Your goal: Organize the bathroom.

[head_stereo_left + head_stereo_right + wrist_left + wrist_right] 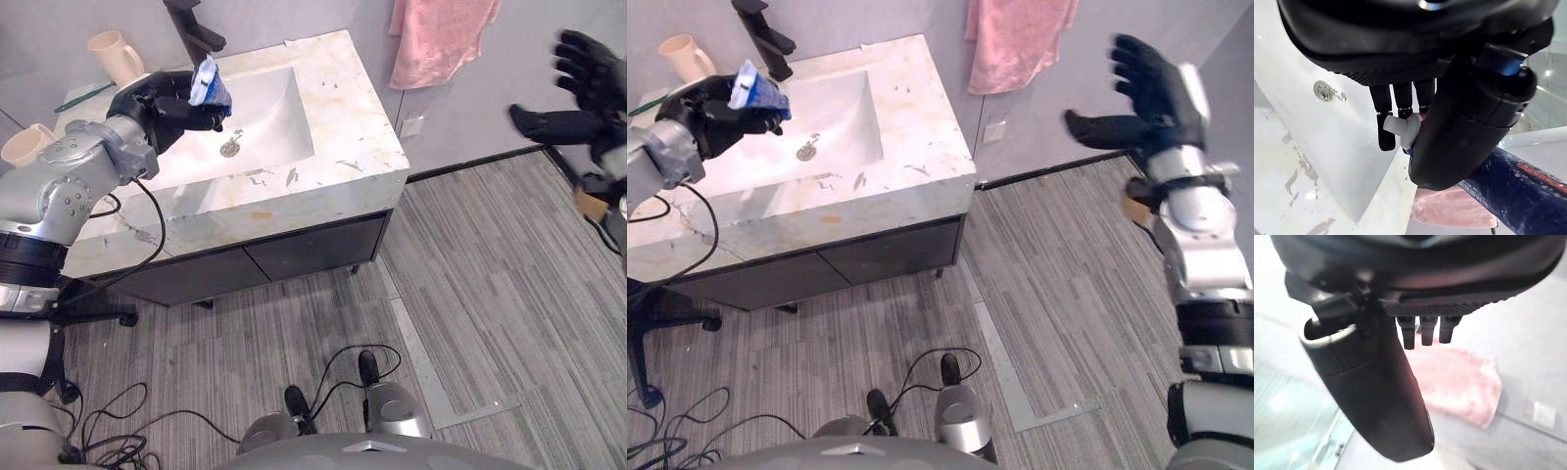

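Left eye view: the left hand (162, 103) is curled round a blue-and-white toothpaste tube (210, 84), holding it over the white basin (265, 122) set in the marble vanity top (353, 147). Off the vanity's right edge, the right hand (1146, 93) hangs with fingers spread, holding nothing. Two cream mugs (115, 55) stand at the far left edge; a pink towel (441, 37) hangs on the wall.

The left arm reaches forward with the elbow bent, and the left hand (162, 103) has its fingers and thumb curled in a grip. The right arm is raised at the right side, and the right hand (1151, 93) has its fingers spread straight and holds nothing.
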Robot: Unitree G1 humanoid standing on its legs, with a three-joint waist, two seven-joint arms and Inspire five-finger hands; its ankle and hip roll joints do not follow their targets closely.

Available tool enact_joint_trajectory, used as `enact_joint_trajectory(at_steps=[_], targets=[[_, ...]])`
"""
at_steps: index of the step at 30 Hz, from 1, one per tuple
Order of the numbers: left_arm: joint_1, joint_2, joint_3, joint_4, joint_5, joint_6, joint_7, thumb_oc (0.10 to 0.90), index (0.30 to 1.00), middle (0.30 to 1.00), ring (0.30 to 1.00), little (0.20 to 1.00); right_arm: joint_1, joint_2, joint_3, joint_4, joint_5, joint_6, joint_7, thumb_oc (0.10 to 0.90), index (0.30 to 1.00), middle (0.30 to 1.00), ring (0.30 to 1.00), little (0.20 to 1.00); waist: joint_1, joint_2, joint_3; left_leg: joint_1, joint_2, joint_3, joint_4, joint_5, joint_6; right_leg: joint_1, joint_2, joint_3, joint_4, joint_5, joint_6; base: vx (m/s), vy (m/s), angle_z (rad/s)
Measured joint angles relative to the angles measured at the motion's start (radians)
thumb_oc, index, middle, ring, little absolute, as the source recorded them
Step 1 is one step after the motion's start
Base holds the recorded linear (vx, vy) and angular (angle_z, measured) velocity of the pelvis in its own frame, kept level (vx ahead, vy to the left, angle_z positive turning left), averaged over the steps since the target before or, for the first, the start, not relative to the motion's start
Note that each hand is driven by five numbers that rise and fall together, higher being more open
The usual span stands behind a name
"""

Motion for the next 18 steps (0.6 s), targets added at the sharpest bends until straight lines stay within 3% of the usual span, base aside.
enact_joint_trajectory(at_steps=[2, 3, 4, 11, 14, 18], targets=[[-0.006, -0.044, -0.022, 0.001, -0.018, -0.002, -0.007, 0.400, 0.300, 0.300, 0.300, 0.300, -0.129, 0.001, 0.173, -0.057, -0.063, 0.010, 0.026, 0.800, 0.900, 0.900, 0.900, 0.900, 0.019, 0.000, 0.000, 0.000, 0.000, -0.001, -0.002, 0.003, 0.001, 0.000, 0.000, -0.001, -0.001, 0.000, 0.000, 0.00, 0.000, 0.00], [-0.006, -0.044, -0.022, 0.001, -0.018, -0.002, -0.007, 0.400, 0.300, 0.300, 0.300, 0.300, -0.129, 0.001, 0.173, -0.057, -0.063, 0.010, 0.026, 0.800, 0.900, 0.900, 0.900, 0.900, 0.019, 0.000, 0.000, 0.000, 0.000, -0.001, -0.002, 0.003, 0.001, 0.000, 0.000, -0.001, -0.001, 0.000, 0.000, 0.05, -0.008, 0.05], [-0.005, -0.081, -0.035, 0.009, -0.034, -0.002, -0.025, 0.400, 0.300, 0.300, 0.300, 0.300, -0.197, 0.006, 0.248, -0.093, -0.101, 0.009, 0.049, 0.800, 0.900, 0.900, 0.900, 0.900, 0.035, 0.000, 0.000, 0.001, -0.001, -0.004, -0.007, 0.006, 0.003, 0.002, 0.000, -0.003, -0.005, 0.000, 0.000, 0.05, -0.009, 0.05], [0.016, -0.122, -0.037, 0.017, -0.032, -0.002, -0.031, 0.400, 0.300, 0.300, 0.300, 0.300, -0.266, 0.092, 0.306, -0.085, -0.252, 0.029, 0.027, 0.800, 0.900, 0.900, 0.900, 0.900, 0.082, -0.002, -0.001, 0.035, -0.004, -0.019, -0.032, 0.011, 0.003, 0.040, 0.003, -0.004, -0.021, 0.000, -0.001, 0.05, -0.010, 0.06], [0.073, -0.160, -0.010, 0.016, -0.032, -0.002, -0.034, 0.400, 0.300, 0.300, 0.300, 0.300, -0.284, 0.157, 0.366, -0.093, -0.300, 0.057, 0.011, 0.800, 0.900, 0.900, 0.900, 0.900, 0.094, -0.003, -0.002, 0.055, -0.003, -0.027, -0.042, 0.012, 0.002, 0.066, 0.005, -0.005, -0.036, 0.000, -0.001, 0.04, -0.017, 0.07], [0.103, -0.187, -0.009, 0.016, -0.030, -0.002, -0.035, 0.400, 0.300, 0.300, 0.300, 0.300, -0.287, 0.183, 0.383, -0.102, -0.336, 0.079, 0.012, 0.800, 0.900, 0.900, 0.900, 0.900, 0.102, -0.003, -0.002, 0.053, -0.003, -0.038, -0.051, 0.020, 0.003, 0.065, 0.006, -0.012, -0.036, 0.000, -0.001, 0.03, -0.010, 0.10]])
